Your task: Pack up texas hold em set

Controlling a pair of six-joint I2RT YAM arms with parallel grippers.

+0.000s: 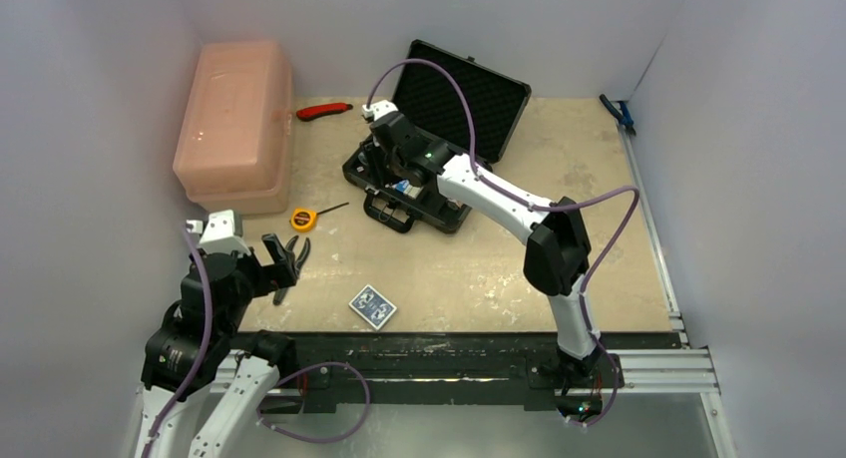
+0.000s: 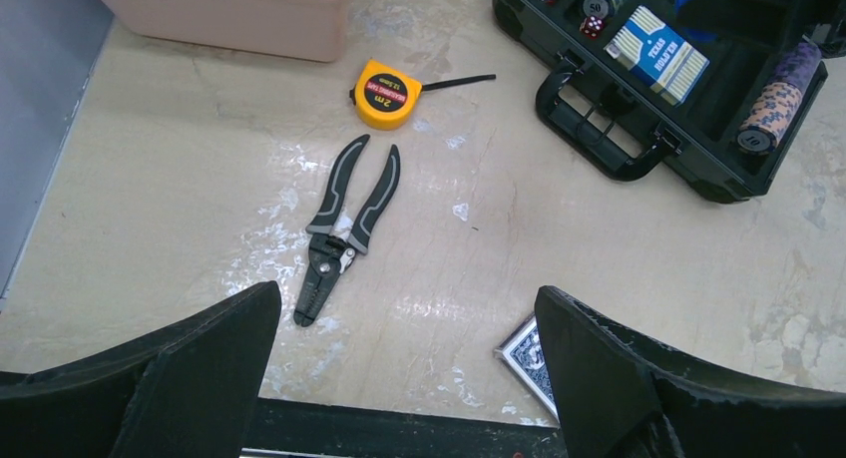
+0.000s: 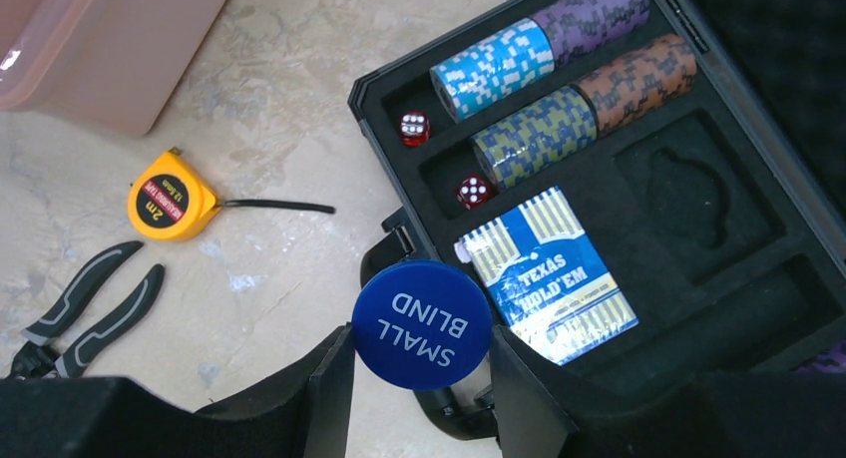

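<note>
Loose cards [image 2: 526, 359] — half hidden behind left gripper [image 2: 407, 296].

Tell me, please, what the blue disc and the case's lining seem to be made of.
The blue disc looks like smooth, satin plastic: even colour, crisp white lettering. The case lining looks like matte black foam: dull surface, soft-edged pockets cut to shape, though a flocked moulded insert is possible.

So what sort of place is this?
Probably a robot test booth: white walls box in a table, left arm and right arm are bolted at its edge, props lie about: case, tape measure.
</note>
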